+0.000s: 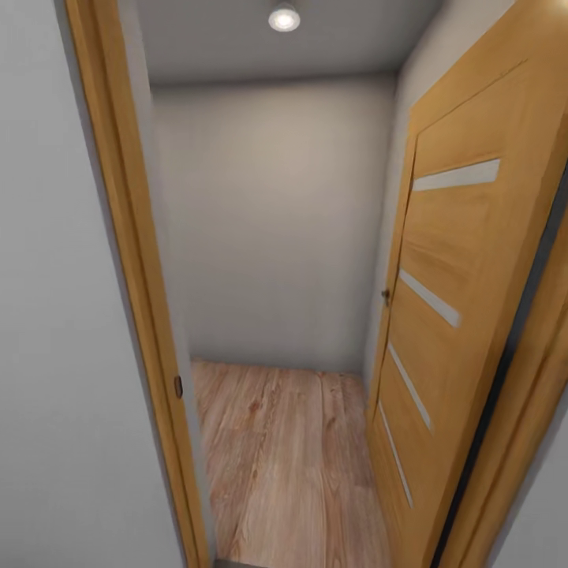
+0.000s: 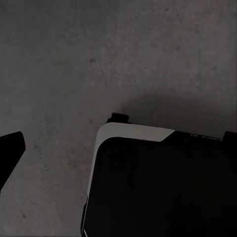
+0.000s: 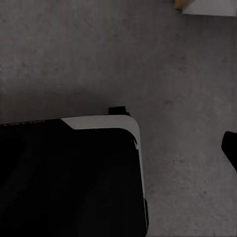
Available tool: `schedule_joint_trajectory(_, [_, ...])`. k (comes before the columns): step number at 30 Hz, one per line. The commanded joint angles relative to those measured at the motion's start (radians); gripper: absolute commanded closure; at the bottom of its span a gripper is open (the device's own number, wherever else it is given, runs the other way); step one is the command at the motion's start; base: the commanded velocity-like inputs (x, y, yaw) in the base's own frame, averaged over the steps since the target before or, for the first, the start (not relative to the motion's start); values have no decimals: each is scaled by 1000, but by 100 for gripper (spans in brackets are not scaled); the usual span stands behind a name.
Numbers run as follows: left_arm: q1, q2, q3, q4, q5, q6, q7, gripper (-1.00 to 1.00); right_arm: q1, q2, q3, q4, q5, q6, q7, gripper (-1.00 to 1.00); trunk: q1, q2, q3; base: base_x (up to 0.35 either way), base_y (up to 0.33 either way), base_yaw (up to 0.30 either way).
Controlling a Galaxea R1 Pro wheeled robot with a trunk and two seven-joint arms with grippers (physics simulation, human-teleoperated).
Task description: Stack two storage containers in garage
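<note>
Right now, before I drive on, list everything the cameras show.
Door: one, orange wood with four narrow pale slits, swung open at the right of the head view.
Door frame: one, orange wood, at the left of the opening.
Walls: plain white-grey, closing in a small space beyond the doorway.
Ceiling light: one, round, lit, overhead.
Wood plank floor: light brown, beyond the threshold.
Concrete floor: dark mottled grey, under both wrist cameras.
Robot base: black with a white edge, in both wrist views.
Fingers: a dark tip in the left wrist view, another in the right; whether open or shut cannot be told.
</note>
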Motion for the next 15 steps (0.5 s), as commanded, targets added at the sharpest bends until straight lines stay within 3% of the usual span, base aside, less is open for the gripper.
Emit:
schedule_joint_trajectory(1, [0,-1,-3,1,8,-4,2,-100,-1,0,9,3,-10,-5,-2,-100,1,-1,0,324,0,0])
schedule_joint_trajectory(15, [-1,-1,-3,1,8,-4,2,-100,-1,0,10,3,-10,-5,-2,-100,1,-1,0,324,0,0])
